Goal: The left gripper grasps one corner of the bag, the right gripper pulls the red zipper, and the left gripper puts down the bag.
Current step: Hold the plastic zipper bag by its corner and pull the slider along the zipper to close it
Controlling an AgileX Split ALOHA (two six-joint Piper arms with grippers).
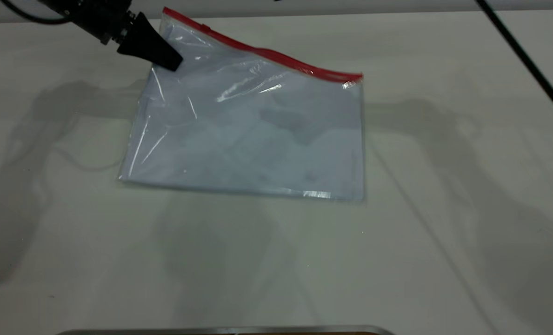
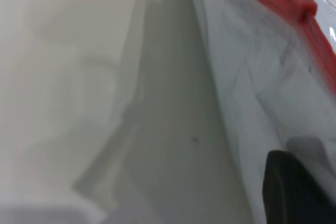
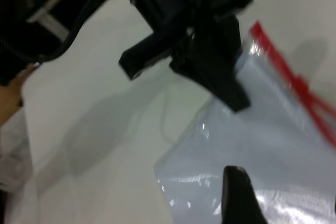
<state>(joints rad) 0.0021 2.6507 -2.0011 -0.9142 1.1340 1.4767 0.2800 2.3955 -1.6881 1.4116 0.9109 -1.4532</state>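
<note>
Left gripper (image 1: 171, 63) clamps my bag (image 1: 257, 139) corner, raised. Next: right gripper (image 3: 239, 192), jaws open but closing, must reach the red zipper (image 1: 267, 52).

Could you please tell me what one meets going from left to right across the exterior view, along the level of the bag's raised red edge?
the left gripper, gripping the bag near its raised corner → the red zipper → a black cable crossing the table.
</note>
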